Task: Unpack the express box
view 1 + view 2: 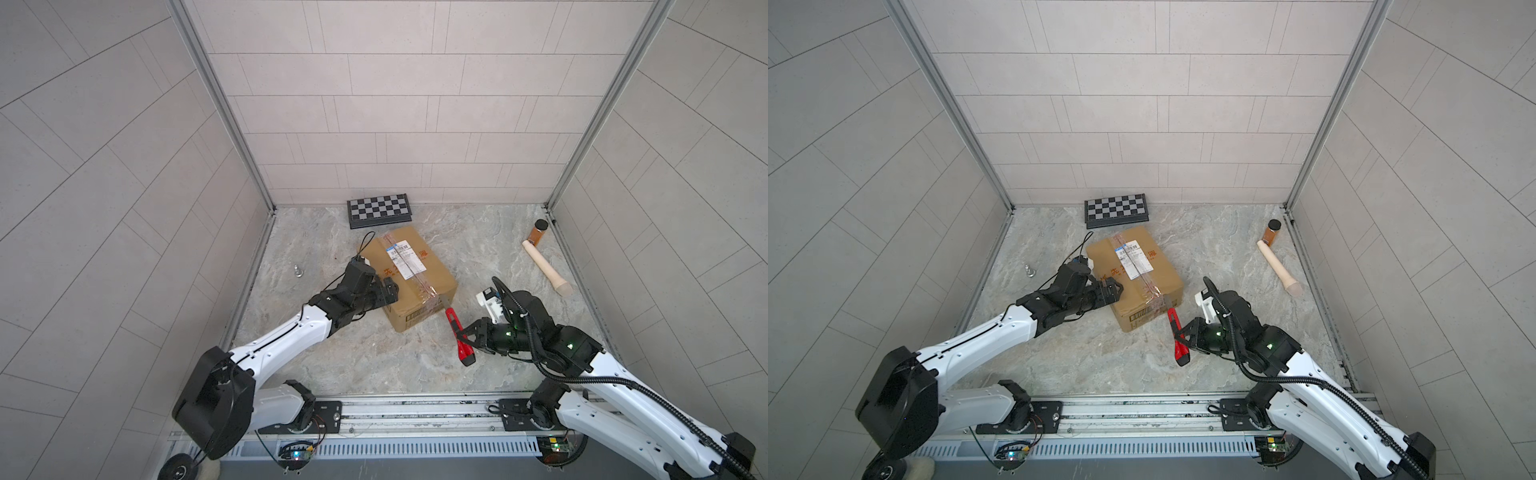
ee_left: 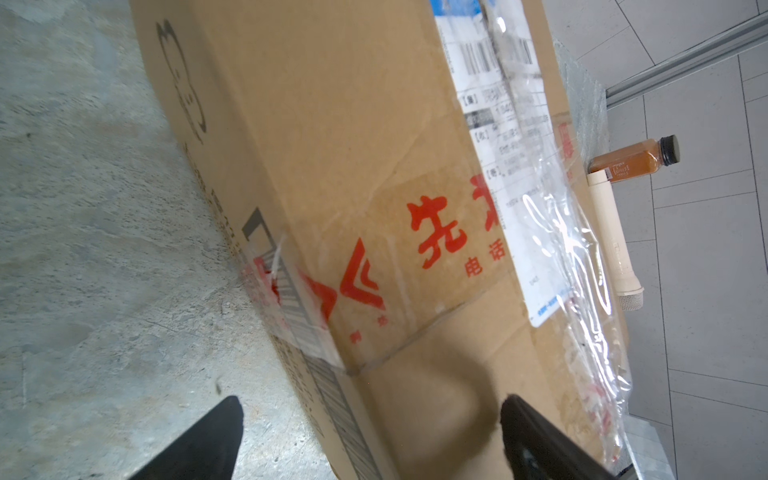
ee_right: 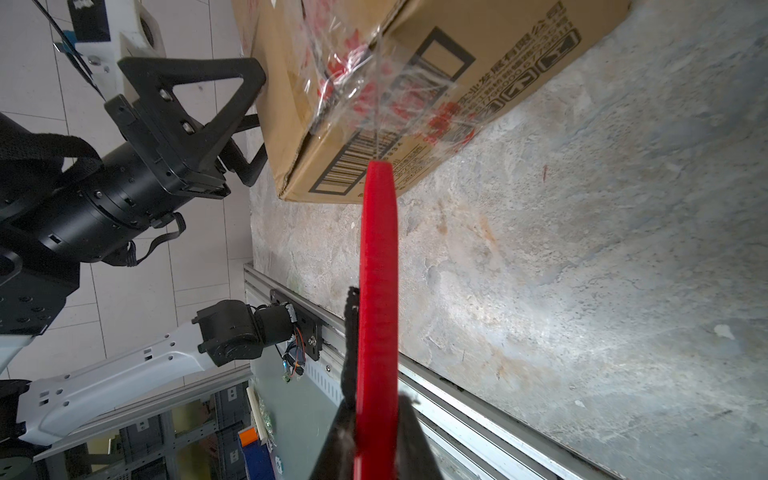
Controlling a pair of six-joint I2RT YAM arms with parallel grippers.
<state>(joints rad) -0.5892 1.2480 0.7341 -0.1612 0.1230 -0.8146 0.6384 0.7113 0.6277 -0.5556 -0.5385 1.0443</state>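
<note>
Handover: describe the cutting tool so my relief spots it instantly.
Find the brown express box mid-scene. At its near right corner, the right gripper is shut on a utility knife, blade at the taped seam. Its red handle sets it apart from the pale microphone.

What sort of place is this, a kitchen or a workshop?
Probably a robot test booth in a lab: tile-patterned wall panels in metal framing, robot arms mounted on a rail, and unrelated props around the express box, like a checkered board case.
</note>
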